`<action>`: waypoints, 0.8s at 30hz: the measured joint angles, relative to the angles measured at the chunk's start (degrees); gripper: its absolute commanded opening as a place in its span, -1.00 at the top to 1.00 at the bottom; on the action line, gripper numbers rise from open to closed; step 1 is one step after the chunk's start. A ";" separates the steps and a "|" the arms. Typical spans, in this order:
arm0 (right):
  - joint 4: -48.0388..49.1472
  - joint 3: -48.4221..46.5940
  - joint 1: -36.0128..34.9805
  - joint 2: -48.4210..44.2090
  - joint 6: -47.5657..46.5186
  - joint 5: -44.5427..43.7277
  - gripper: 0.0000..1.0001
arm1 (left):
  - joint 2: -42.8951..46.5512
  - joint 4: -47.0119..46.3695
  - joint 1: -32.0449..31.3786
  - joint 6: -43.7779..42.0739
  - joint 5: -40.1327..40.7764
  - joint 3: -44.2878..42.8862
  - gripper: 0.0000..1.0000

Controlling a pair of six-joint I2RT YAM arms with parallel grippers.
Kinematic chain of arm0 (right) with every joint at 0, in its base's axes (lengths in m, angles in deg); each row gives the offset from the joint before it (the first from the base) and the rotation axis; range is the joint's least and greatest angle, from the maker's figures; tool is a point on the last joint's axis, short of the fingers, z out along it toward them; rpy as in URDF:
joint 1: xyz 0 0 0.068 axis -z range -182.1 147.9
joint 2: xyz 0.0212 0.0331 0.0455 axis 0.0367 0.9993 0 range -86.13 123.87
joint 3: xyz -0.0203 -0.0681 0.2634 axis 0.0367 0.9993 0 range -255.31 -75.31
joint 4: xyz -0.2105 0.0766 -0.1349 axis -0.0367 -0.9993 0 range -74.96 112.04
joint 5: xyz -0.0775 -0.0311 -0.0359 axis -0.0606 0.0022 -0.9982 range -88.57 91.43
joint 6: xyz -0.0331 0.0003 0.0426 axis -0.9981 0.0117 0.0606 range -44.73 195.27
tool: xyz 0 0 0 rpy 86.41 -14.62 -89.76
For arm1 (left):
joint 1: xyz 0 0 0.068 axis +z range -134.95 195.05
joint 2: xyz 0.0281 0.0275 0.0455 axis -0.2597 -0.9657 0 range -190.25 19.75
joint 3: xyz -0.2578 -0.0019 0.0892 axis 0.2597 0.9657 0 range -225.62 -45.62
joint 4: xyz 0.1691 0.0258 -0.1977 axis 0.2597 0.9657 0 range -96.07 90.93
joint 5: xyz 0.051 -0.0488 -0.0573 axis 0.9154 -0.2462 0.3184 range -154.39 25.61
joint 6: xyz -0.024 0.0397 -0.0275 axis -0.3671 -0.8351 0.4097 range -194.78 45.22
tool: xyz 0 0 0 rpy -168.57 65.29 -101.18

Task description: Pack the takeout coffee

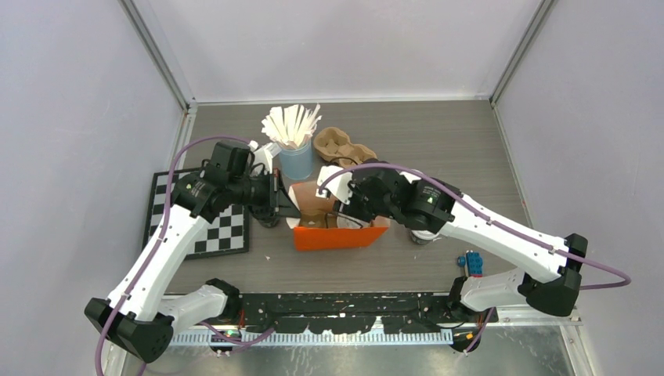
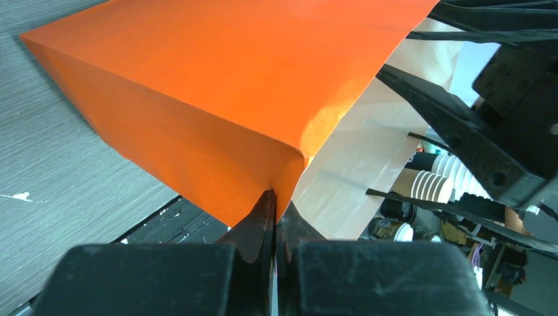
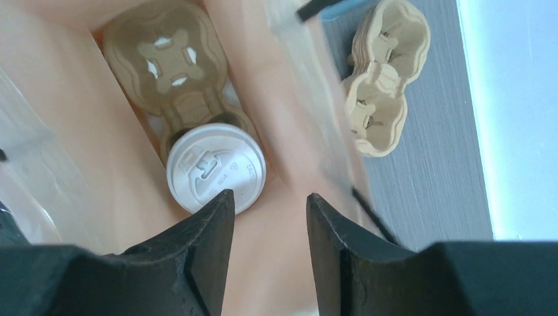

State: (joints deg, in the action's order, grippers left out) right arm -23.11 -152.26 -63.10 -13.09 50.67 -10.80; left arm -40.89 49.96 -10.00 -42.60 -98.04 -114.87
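Right wrist shows us a takeout coffee (image 3: 216, 170) seated in the carrier (image 3: 164, 62) inside the orange bag (image 2: 217, 99); our right hand (image 3: 270, 197) hangs spread, empty, above; our left hand (image 2: 275, 217) pinches the bag's rim; we judge the coffee light, crushable, best gripped below its lid.

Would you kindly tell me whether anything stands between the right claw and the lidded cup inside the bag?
Nothing visible does. The right claw hangs open over the open bag, and the cup sits uncovered in the cardboard carrier below it, slightly off to one side of the gap.
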 measured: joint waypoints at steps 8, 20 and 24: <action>-0.28 -7.72 0.02 1.29 2.67 2.51 -0.11 | -1.38 0.22 0.00 0.39 0.22 -1.09 0.87; 0.61 -10.60 0.04 0.31 10.32 5.40 -0.17 | -3.78 3.06 0.00 -0.04 3.10 -4.96 0.35; 1.81 -11.45 0.04 -0.52 14.49 4.42 -0.21 | -4.31 3.89 0.00 -0.26 4.33 -5.86 0.22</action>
State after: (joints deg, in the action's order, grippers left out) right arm -21.29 -163.71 -63.05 -13.62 65.16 -6.38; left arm -45.19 53.86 -10.00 -42.86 -93.72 -120.73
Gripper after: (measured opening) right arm 0.588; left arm 0.346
